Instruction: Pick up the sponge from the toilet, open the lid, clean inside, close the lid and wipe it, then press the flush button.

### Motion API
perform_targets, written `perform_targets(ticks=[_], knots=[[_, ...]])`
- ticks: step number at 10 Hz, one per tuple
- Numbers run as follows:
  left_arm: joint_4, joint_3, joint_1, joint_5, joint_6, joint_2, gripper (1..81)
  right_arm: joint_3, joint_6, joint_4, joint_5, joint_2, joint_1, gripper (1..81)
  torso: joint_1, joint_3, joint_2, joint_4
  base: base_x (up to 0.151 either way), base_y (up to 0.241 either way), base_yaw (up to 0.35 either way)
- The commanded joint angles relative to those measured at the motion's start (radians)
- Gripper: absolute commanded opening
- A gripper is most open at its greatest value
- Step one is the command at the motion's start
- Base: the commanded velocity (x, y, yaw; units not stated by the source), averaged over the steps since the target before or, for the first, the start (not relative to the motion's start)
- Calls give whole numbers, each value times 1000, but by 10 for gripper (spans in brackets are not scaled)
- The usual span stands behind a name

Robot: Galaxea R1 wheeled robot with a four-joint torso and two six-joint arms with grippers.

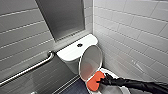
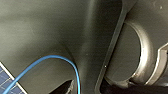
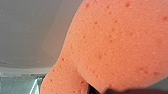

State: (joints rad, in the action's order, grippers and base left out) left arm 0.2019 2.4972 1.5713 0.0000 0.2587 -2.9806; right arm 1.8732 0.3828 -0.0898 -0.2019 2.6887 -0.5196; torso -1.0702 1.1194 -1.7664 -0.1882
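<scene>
The sponge sits hard against the right wrist camera, its orange-red pitted face seen close up with a pale smooth surface behind it. In the head view it is at the bottom centre of the frame, clamped at its right edge by the right gripper, whose black arm comes in from the lower right corner. The sponge overlaps the lower edge of the lid, which stands raised with its oval inner face turned toward the lower right. I cannot tell whether the two touch. Behind the lid, near the frame's centre, the flat tank top of the toilet carries the flush button, with bare white all around it. The bowl rim curves just right of the sponge, close under the tiled wall, so room on that side is narrow. At lower left a grab bar slants along the other wall. A strip of dark floor lies open between that wall and the toilet.
</scene>
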Motion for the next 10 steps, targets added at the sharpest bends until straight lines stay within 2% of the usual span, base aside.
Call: perform_targets(ticks=[1, 5, 10], knots=[[8, -29, 20, 92, -4, -26, 811, 61, 39, 2, -14, 98, 75, 10, 0, 0, 0, 0, 0, 0, 0], [8, -31, 20, 92, -3, -26, 811, 33, 41, -1, 15, 76, -1, 10, 0, 0, 0, 0, 0, 0, 0], [2, -34, 13, 92, -3, -29, 811, -154, 39, -1, 27, -146, -75, 10, 0, 0, 0, 0, 0, 0, 0]])
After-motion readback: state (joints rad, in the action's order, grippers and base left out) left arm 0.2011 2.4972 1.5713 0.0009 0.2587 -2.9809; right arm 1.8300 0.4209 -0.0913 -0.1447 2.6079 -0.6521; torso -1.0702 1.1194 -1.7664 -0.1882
